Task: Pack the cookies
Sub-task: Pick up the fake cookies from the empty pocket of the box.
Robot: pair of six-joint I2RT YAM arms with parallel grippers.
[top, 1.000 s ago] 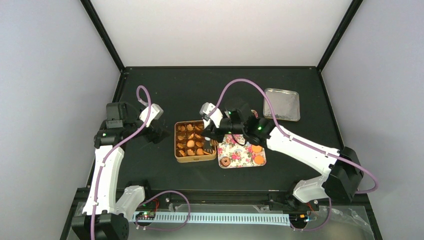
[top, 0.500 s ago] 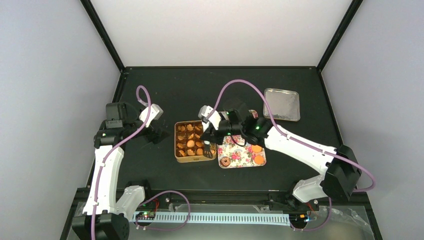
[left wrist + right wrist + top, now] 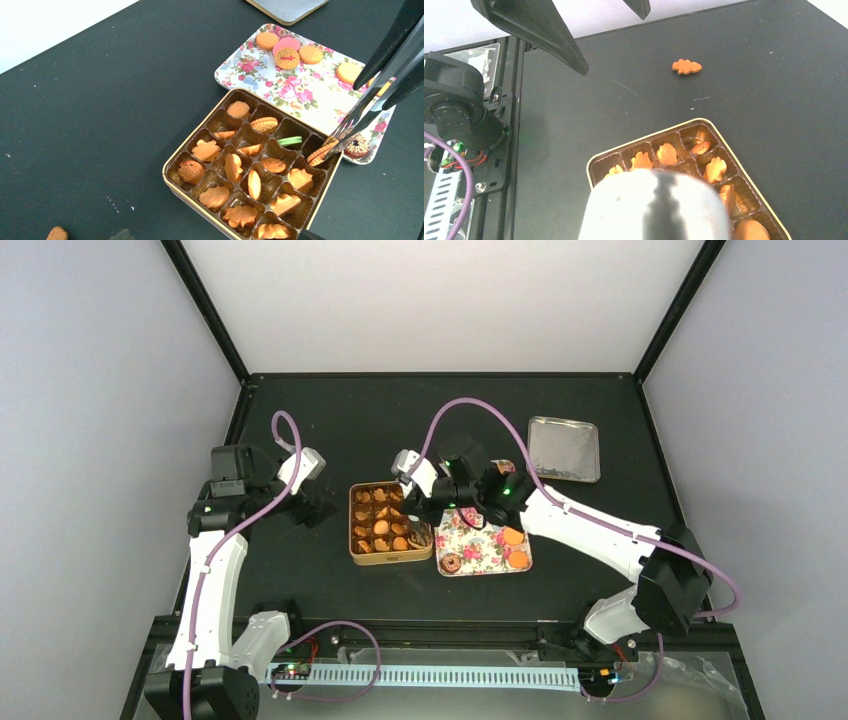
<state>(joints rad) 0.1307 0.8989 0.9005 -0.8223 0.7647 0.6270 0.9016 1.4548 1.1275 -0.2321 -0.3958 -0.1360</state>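
The gold square tin (image 3: 172,181) holds several orange cookies (image 3: 232,167) and a green one (image 3: 290,141) in its brown cups. My right gripper (image 3: 331,146) reaches in from the upper right. It is shut on metal tongs that grip a round sandwich cookie (image 3: 318,156) over the tin's right corner cup (image 3: 416,537). More cookies (image 3: 287,58), a pink one (image 3: 286,45) and a brown ring (image 3: 358,147) lie on the floral tray (image 3: 295,95). My left gripper (image 3: 304,507) hovers open just left of the tin, and its fingers (image 3: 539,30) stand wide apart. A white blur hides the right jaws in the right wrist view.
One loose leaf-shaped cookie (image 3: 686,66) lies on the black table left of the tin. A silver tin lid (image 3: 563,448) rests at the back right. The floral tray (image 3: 490,552) sits against the tin's right side.
My right arm has shifted a little left, bringing the held cookie lower over the tin's right corner. The left arm has stayed still.
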